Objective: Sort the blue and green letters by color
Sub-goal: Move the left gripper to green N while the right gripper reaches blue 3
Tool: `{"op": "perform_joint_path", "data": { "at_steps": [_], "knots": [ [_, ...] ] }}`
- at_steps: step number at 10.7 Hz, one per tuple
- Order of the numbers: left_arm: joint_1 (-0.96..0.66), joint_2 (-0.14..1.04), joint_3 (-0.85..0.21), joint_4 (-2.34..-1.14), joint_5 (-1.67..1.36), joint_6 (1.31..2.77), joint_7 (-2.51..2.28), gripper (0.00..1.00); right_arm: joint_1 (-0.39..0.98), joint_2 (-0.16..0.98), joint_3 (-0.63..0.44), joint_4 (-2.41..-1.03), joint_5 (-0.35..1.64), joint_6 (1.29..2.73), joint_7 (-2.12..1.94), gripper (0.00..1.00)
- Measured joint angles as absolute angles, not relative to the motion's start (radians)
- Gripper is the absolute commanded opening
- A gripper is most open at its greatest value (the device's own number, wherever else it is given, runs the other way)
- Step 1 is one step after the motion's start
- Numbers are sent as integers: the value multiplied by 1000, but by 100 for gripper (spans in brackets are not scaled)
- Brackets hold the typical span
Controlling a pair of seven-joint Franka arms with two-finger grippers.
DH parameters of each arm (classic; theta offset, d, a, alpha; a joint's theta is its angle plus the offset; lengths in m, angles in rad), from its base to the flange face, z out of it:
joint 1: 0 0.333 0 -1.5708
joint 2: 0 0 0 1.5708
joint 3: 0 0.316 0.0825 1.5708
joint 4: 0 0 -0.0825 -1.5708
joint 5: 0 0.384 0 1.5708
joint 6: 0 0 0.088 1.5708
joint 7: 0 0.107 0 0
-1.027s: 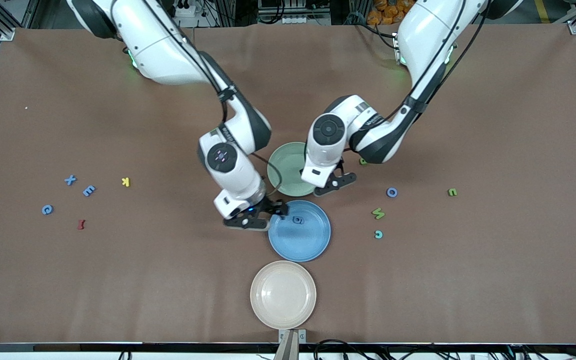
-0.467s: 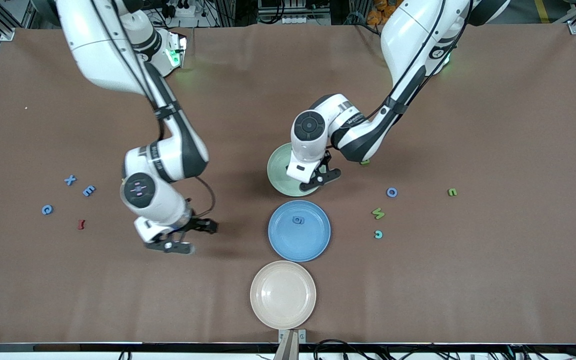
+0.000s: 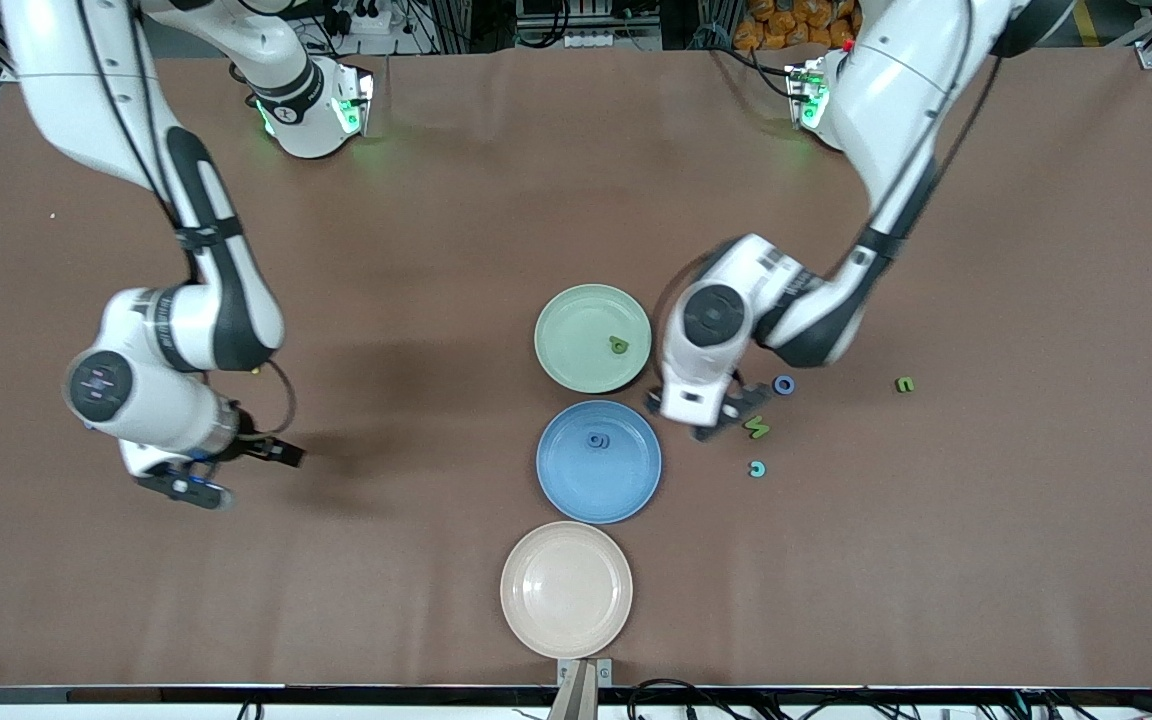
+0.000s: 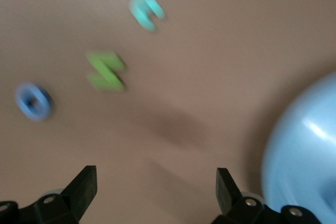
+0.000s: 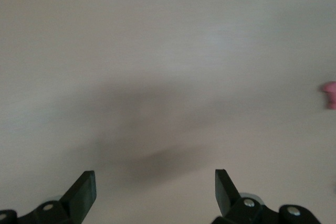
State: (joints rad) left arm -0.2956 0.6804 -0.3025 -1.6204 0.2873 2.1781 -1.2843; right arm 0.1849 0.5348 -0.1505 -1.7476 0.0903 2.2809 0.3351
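Flat green letter point(image 3: 618, 346) lies in the round green plate point(image 3: 566, 340); a small blue letter point(image 3: 596, 440), probably a g, in the glossy blue plate point(image 3: 626, 485). Left gripper point(image 3: 726, 418) gapes empty beside green M point(image 3: 757, 427); right gripper point(image 3: 226, 470) gapes over bare brown cloth.

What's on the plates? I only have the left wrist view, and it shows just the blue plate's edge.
Observer: The blue plate holds one blue letter.
Operator: And the green one?
Observer: The green plate holds one green letter.
Operator: Right arm?
Observer: The right end effector is open and empty, over bare table toward the right arm's end.
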Motion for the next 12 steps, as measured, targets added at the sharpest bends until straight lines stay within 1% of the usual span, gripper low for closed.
{"op": "perform_joint_path", "data": {
  "at_steps": [1,3,5,6,8,9,12],
  "knots": [
    [-239,681,-295,-1633,335,2176,-1284,100,146,494,-162,-1824,77,2334,335,100],
    [-133,681,-294,-1647,365,2177,-1284,100,91,425,-204,-1954,72,2384,335,100],
    [-97,681,-295,-1653,366,2196,-1287,100,67,379,-260,-2040,72,2412,339,100],
    [-103,683,-297,-1659,366,2217,-1317,100,45,362,-267,-2077,72,2442,339,100],
    [-116,691,-299,-1673,366,2260,-1387,100,15,352,-268,-2153,72,2543,343,100],
    [-117,694,-299,-1680,366,2280,-1417,100,-6,355,-268,-2180,72,2572,344,100],
    [-117,705,-299,-1731,366,2382,-1467,100,-43,394,-268,-2202,72,2618,344,100]
  ]
}}
